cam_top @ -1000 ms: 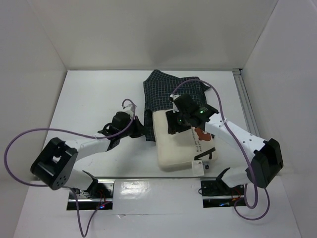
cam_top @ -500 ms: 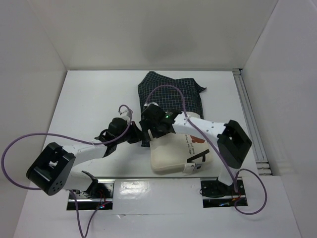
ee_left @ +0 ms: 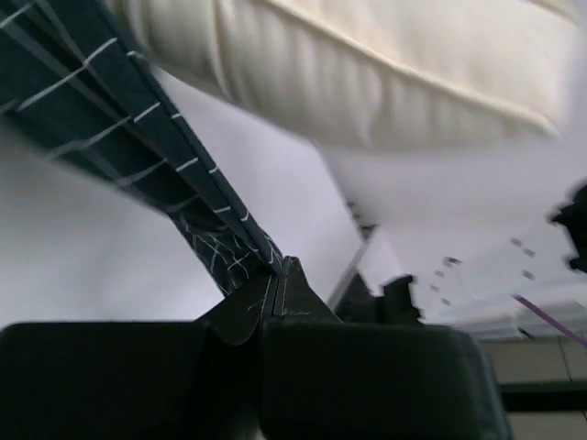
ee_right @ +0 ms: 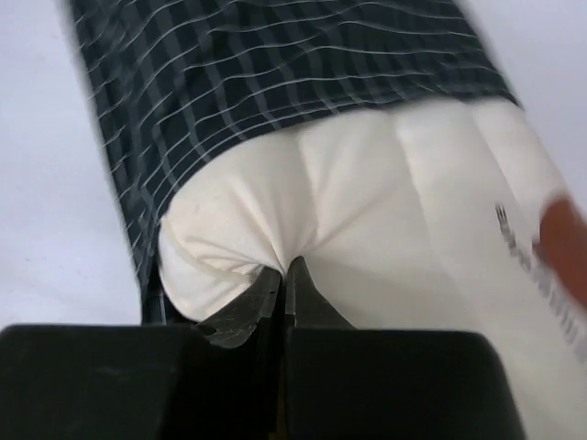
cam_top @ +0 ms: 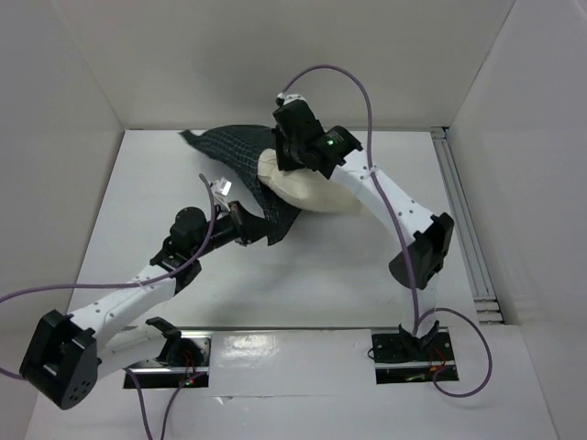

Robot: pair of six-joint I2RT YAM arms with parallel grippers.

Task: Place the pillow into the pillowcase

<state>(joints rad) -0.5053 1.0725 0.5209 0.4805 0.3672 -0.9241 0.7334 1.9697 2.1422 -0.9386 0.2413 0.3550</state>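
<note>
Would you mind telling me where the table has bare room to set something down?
Bare table lies between the pillow and the arm bases, and left of the pillowcase by the wall. Far centre is crowded: left gripper, right gripper.

Top view: bright, even overhead light, white bench [cam_top: 138,183] almost blown out, shadows soft and faint, glossy reflection along the near edge. Left wrist: heavy motion blur, pillow [ee_left: 367,73] and pillowcase [ee_left: 110,137] smeared, right side washed out, left gripper [ee_left: 282,275] near-black. Right wrist: centre fairly sharp, right edge blurred, right gripper [ee_right: 286,275] underexposed.
</note>
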